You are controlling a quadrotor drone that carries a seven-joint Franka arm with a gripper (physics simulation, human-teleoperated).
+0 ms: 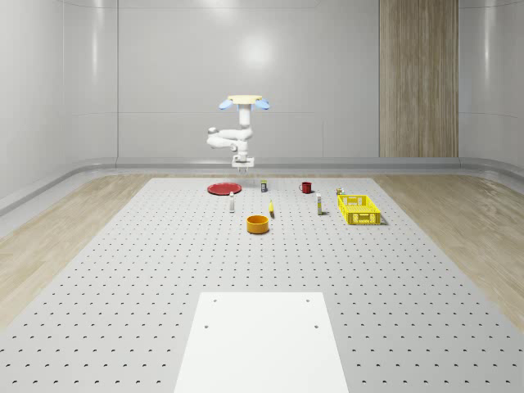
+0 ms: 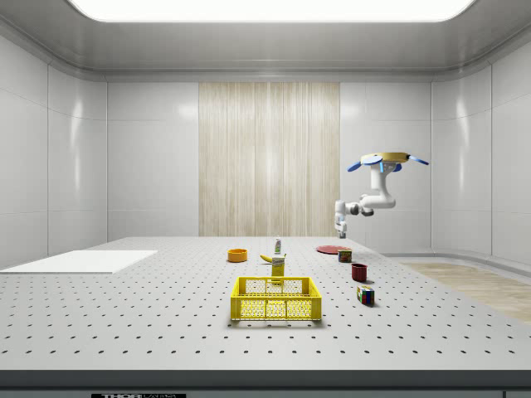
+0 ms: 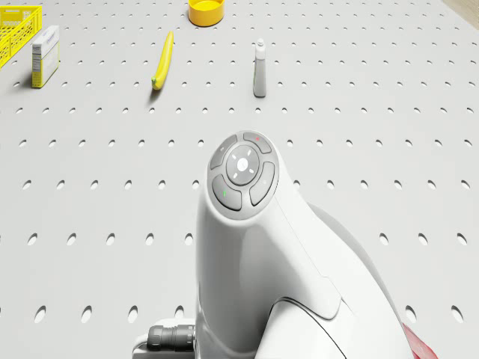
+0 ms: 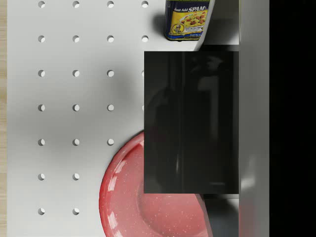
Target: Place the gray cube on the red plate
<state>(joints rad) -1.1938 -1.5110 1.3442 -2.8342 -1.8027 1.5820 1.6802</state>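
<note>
The drone point(image 1: 247, 102) hovers above the far part of the perforated table, beside the red plate point(image 1: 223, 188). Its arm hangs down, and the gripper point(image 1: 242, 167) is well above the plate's edge on the whole-scene view's right. In the wrist view a dark gray cube point(image 4: 190, 121) sits against a pale finger point(image 4: 254, 118); the gripper looks shut on it. Below the cube lies the red plate point(image 4: 143, 197), partly covered by it. In the side view the gripper point(image 2: 339, 225) hangs above the plate point(image 2: 330, 249).
A Spam can point(image 1: 264, 187) stands close to the plate, with a red mug point(image 1: 305, 187) and a small coloured cube point(image 1: 339, 191) beyond. Nearer lie an orange bowl point(image 1: 258, 223), a banana point(image 1: 271, 210), a bottle, a box, a yellow crate point(image 1: 359, 209) and a white panel point(image 1: 262, 340).
</note>
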